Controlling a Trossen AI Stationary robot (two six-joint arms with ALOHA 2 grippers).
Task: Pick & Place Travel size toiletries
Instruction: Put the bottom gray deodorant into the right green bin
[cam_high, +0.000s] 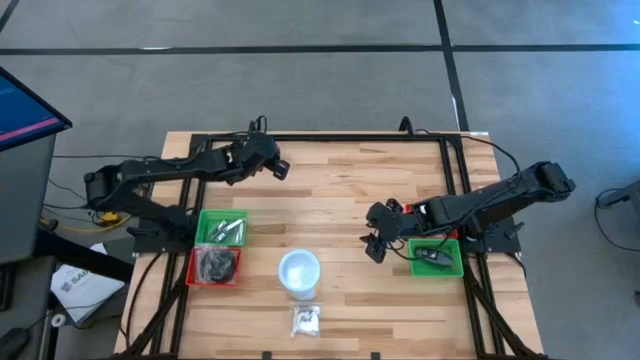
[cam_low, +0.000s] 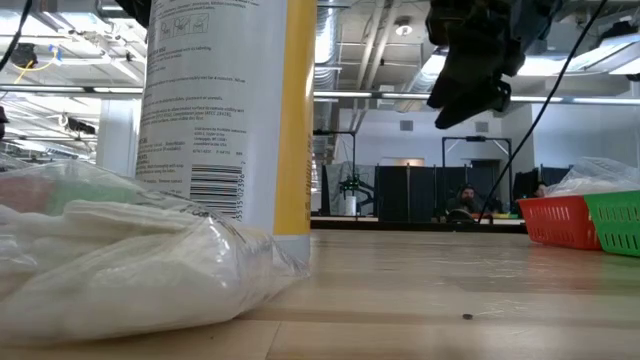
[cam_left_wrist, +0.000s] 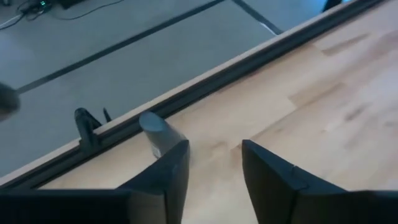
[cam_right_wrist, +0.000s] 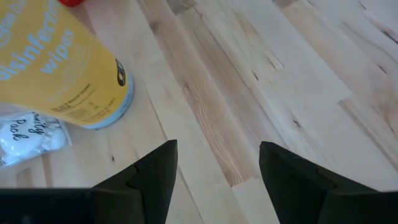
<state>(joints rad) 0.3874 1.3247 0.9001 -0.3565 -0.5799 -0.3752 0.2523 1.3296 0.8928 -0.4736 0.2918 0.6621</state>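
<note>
The travel size toiletries lie in several places. Silvery sticks are in a green tray (cam_high: 222, 228), black pieces in a red tray (cam_high: 214, 265), and a dark piece in a second green tray (cam_high: 436, 257). A clear bag of white pieces (cam_high: 306, 320) lies at the near edge. My left gripper (cam_high: 276, 165) hangs open over the table's far edge, nothing between its fingers (cam_left_wrist: 214, 168). A short grey cylinder (cam_left_wrist: 157, 129) shows beside one finger; whether they touch I cannot tell. My right gripper (cam_high: 374, 246) hangs open above bare wood (cam_right_wrist: 217, 168), left of the second green tray.
A tall wipes canister (cam_high: 299, 272) with a yellow label (cam_right_wrist: 68, 62) stands upright just beyond the bag (cam_right_wrist: 31, 134). It fills much of the low view (cam_low: 230, 110). A black frame rail (cam_left_wrist: 205, 81) runs along the table's far edge. Bare wood lies between the two grippers.
</note>
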